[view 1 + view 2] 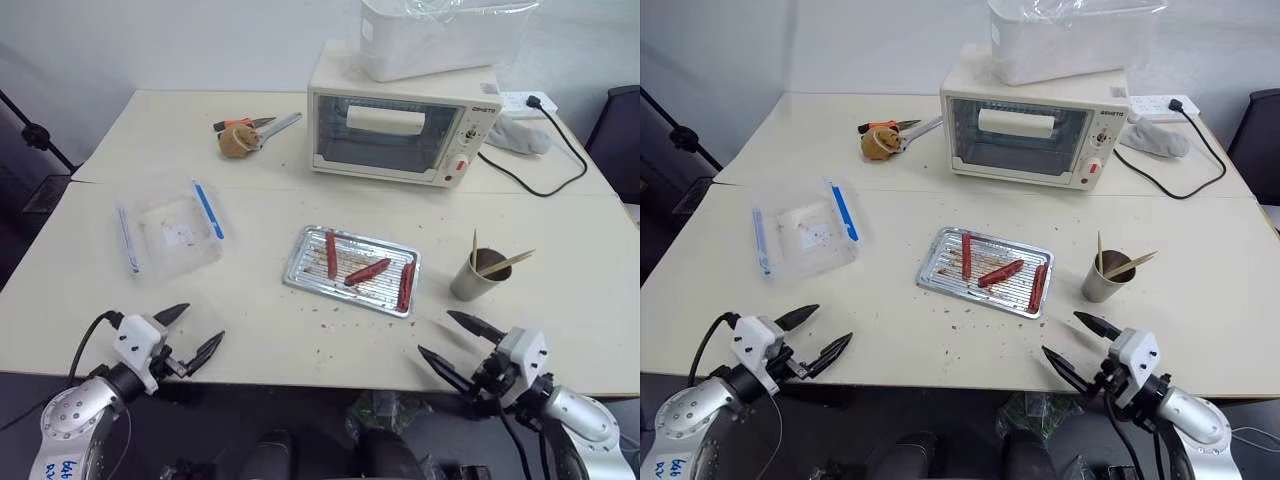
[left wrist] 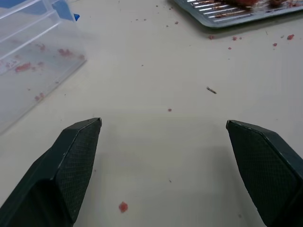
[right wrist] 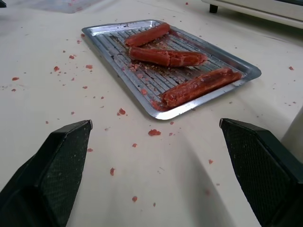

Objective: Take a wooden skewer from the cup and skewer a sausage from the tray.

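Note:
A shiny silver tray (image 1: 302, 268) lies mid-table with three reddish-brown sausages: one (image 1: 331, 253) at its left, one (image 1: 367, 272) in the middle, one (image 1: 405, 286) at its right. To the tray's right stands the grey metal cup (image 1: 470, 281) holding several wooden skewers (image 1: 505, 263). My left gripper (image 1: 194, 332) hovers open at the table's near edge, left of the tray. At the near right edge my right gripper (image 1: 450, 341) is open too, just in front of the cup, facing the tray (image 3: 106, 45) and nearest sausage (image 3: 201, 86). Both are empty.
A clear plastic box (image 1: 170, 235) with blue clips sits left of the tray. At the back stand a white toaster oven (image 1: 400, 125) with a white container on top, tongs and a small brown object (image 1: 238, 140), and a power strip with black cable (image 1: 540, 165). Red crumbs dot the table.

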